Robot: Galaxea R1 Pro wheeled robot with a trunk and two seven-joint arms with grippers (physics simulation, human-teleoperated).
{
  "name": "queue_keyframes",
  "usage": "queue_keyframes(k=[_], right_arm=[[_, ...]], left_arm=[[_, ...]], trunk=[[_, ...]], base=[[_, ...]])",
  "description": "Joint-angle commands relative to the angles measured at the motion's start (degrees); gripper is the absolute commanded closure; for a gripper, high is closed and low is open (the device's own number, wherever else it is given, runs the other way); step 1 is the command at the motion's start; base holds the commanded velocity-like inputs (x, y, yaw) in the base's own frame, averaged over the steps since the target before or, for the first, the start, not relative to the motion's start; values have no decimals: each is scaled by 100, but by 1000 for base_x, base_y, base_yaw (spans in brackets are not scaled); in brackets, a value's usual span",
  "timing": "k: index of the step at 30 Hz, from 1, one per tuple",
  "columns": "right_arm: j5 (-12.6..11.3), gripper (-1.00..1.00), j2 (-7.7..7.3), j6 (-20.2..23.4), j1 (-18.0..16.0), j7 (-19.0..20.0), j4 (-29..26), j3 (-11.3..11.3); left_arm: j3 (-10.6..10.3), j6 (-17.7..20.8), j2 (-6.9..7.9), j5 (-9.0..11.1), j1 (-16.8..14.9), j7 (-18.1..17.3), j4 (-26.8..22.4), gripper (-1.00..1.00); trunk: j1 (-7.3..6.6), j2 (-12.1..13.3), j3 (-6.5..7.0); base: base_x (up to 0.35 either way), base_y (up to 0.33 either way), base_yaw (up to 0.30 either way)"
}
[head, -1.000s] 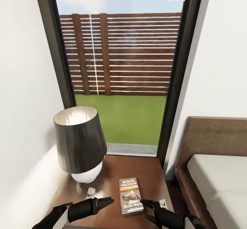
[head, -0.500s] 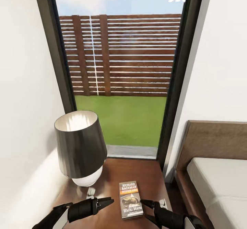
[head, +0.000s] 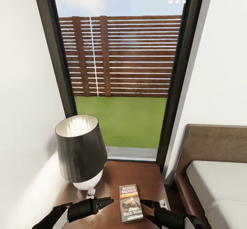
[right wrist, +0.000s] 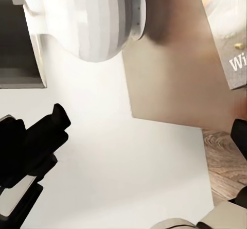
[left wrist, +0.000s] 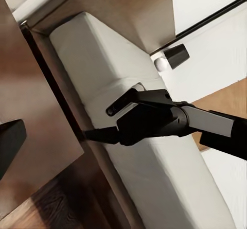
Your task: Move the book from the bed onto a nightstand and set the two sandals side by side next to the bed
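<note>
While book (head: 130, 202) lies on nightstand (head: 144, 177), pincers flank it.

The book (head: 130, 202) lying on the nightstand (head: 147, 179) carries "RICHARD BACHMAN" in white letters at its far end and "Wielki Marsz" at its near end; the orange band's small print is unreadable.

Both arms reach low forward, left pincer (head: 109, 200) closed, right pincer (head: 147, 209) spread.
</note>
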Motion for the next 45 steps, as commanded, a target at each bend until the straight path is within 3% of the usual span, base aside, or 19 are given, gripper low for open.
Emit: queue_keyframes(k=[1, 8, 16, 17, 18, 21, 31, 45], right_arm=[[-4, -100, 2, 30, -4, 9, 2, -17], [10, -100, -12, 16, -2, -6, 2, -6], [28, -100, -326, 11, 8, -12, 42, 33], [34, -100, -403, 9, 12, -14, 53, 38], [54, -100, -497, 5, 18, -15, 71, 38], [63, -100, -532, 3, 19, -22, 84, 38], [73, -100, -557, -3, 20, -25, 85, 38], [75, -100, -582, -3, 20, -40, 90, 38]], left_arm=[[-38, 60, 9, 57, -4, 12, -2, -100], [-41, 52, 54, 55, -4, 418, 7, -100], [-44, 42, 46, 54, -4, 1081, 7, -100], [-44, 39, 45, 54, -4, 1237, 7, -100], [-44, 36, 45, 54, -4, 1620, 7, -100], [-35, 18, 44, 54, -4, 2147, 2, -100], [-19, -273, 44, 64, -4, 3266, 0, -100], [-26, -350, 32, 72, -4, 3537, -1, -100]], trunk=[[-23, 39, 13], [-177, 320, 138], [-353, 641, 282], [-375, 681, 300], [-397, 721, 318], [-463, 841, 372], [-682, 1242, 551], [-990, 1804, 803]], base=[[0, 0, 0], [0, 0, 0], [0, 0, 0], [0, 0, 0], [0, 0, 0], [0, 0, 0], [0, 0, 0], [0, 0, 0]])
